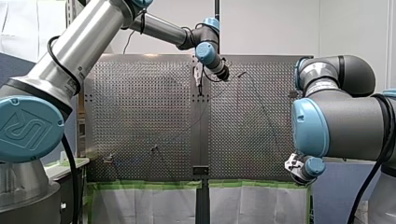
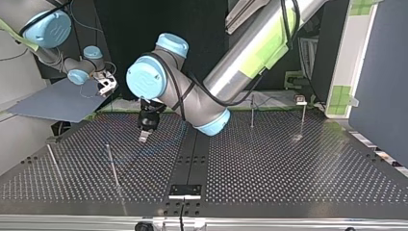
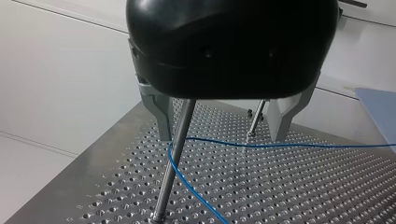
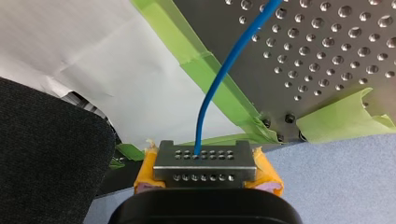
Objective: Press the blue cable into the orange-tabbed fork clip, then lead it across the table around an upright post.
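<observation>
- Left wrist view: the blue cable [image 3: 303, 145] lies low over the perforated table [image 3: 327, 186]. Its long run stretches level, crosswise ahead of the gripper, and leaves past one side of the picture.
- At the other end of that run the cable reaches an upright post [image 3: 175, 158], bends round it, and turns back toward the camera at a slant. The cable therefore makes a sharp hairpin with the post inside the bend.
- The left gripper [image 3: 220, 137], black with metal fingers [image 3: 161, 116], hangs short of that post. Its fingers are spread wide, with the post and the cable's bend beyond them, and they grip nothing.
- A second post [image 3: 256, 119] stands farther off, beyond the cable.
- Right wrist view: the cable [image 4: 219, 79] comes straight out from between the right gripper's [image 4: 204, 161] yellow pads [image 4: 144, 175]. The pads are closed tight on it behind a small drilled metal plate.
- From there it runs lengthwise away from the gripper, over green tape [image 4: 236, 109] on the table's edge and on across the table [image 4: 336, 70].
- Top view: the left gripper [image 2: 144, 134] points down at the table in the view's left half, near a thin post [image 2: 112, 166]. The right gripper [image 2: 107, 84] hangs off the table's far left corner.
- Front view: the right gripper [image 1: 294, 165] sits just past the table's near right corner.
</observation>
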You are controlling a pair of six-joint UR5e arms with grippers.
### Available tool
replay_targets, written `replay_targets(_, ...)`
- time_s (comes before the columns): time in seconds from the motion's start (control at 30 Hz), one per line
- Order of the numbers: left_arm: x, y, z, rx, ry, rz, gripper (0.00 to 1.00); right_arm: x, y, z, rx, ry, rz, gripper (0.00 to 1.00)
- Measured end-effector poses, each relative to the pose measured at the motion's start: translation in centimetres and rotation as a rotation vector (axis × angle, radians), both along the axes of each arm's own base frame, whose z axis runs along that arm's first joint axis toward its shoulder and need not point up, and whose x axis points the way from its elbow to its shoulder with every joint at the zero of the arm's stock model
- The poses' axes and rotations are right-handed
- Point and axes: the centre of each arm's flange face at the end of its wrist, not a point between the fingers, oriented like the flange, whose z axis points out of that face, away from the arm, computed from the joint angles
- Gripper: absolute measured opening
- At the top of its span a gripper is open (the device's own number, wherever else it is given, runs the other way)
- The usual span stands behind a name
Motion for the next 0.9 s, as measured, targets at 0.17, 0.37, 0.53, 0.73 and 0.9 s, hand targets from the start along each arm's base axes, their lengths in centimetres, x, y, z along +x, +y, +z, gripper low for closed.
replay_targets(0.17, -0.9, -0.3, -0.2, 0.013, 0.004, 0.000, 1.00, -0.1, 0.0, 0.0, 0.001, 0.000, -0.001, 0.03)
replay_targets(0.37, -2.2, 0.3, 0.6, -0.019, -0.015, 0.014, 1.00, -0.3, 0.0, 0.0, 0.001, 0.000, -0.004, 0.03)
replay_targets(0.53, -2.8, 1.5, 2.0, -0.095, -0.032, 0.034, 1.00, -0.3, 0.0, 0.0, -0.001, 0.010, 0.003, 0.03)
replay_targets(0.73, -3.8, 3.1, 3.7, -0.195, -0.052, 0.045, 1.00, -0.2, 0.0, 0.0, 0.001, 0.024, 0.015, 0.03)
replay_targets(0.9, -4.7, 4.0, 4.8, -0.270, -0.064, 0.023, 1.00, -0.1, 0.1, 0.0, 0.004, 0.025, 0.020, 0.03)
